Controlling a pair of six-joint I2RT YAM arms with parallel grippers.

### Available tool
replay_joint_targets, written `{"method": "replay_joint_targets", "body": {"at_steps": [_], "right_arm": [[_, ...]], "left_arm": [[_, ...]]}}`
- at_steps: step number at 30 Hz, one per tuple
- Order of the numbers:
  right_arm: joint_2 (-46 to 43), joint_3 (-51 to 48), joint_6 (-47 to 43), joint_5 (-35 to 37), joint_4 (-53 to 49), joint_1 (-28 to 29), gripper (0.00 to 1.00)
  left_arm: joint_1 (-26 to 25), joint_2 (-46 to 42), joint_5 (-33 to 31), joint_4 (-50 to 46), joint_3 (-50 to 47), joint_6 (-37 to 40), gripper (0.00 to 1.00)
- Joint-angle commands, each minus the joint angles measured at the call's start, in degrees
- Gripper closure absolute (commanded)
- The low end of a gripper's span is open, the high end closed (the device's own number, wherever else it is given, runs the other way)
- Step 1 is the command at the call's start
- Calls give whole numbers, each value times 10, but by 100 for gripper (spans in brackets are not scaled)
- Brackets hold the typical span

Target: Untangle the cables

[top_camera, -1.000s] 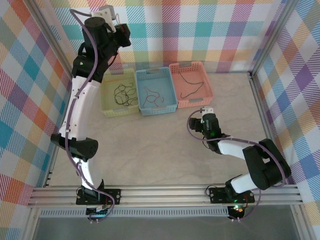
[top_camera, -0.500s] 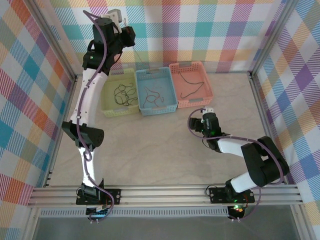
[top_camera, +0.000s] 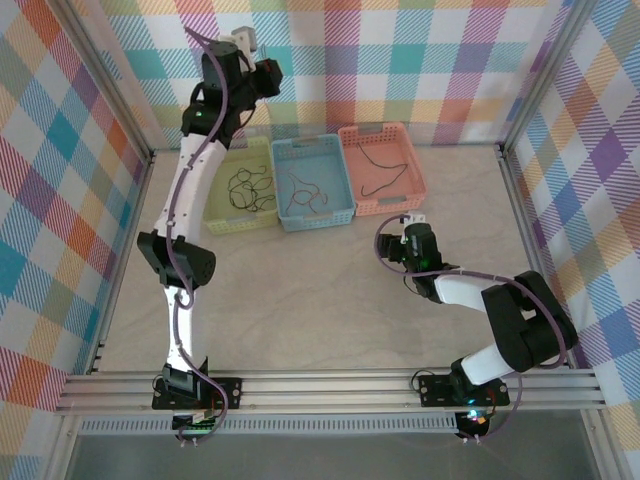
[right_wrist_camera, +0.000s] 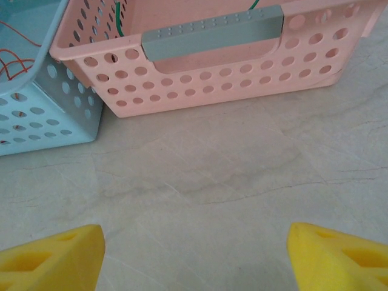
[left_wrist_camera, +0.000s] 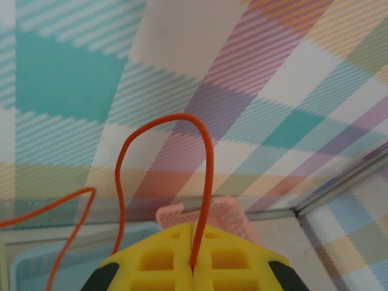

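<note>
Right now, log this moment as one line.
left tool: shut on orange cable, high by back wall | right tool: open, empty, facing pink basket

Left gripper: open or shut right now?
The left gripper is shut: in its wrist view the yellow fingers meet with no gap, pinching an orange cable that loops upward.

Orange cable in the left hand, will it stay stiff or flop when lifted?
Probably floppy: the orange cable arches over and droops from the shut left hand. Likely very light, being so thin. It may slip, pinched at one spot.
</note>
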Motion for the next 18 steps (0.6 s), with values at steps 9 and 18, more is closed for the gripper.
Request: {"method": "replay_joint_targets", "body": {"at_steps": [9,18], "right_arm": [[10,19,2,-19,-3,2,21],[15,23,2,-28,-5,3,21]], "left_arm": [[-21,24,20,0,39,24,100],[-21,-37,10,15,103,17,100]]}}
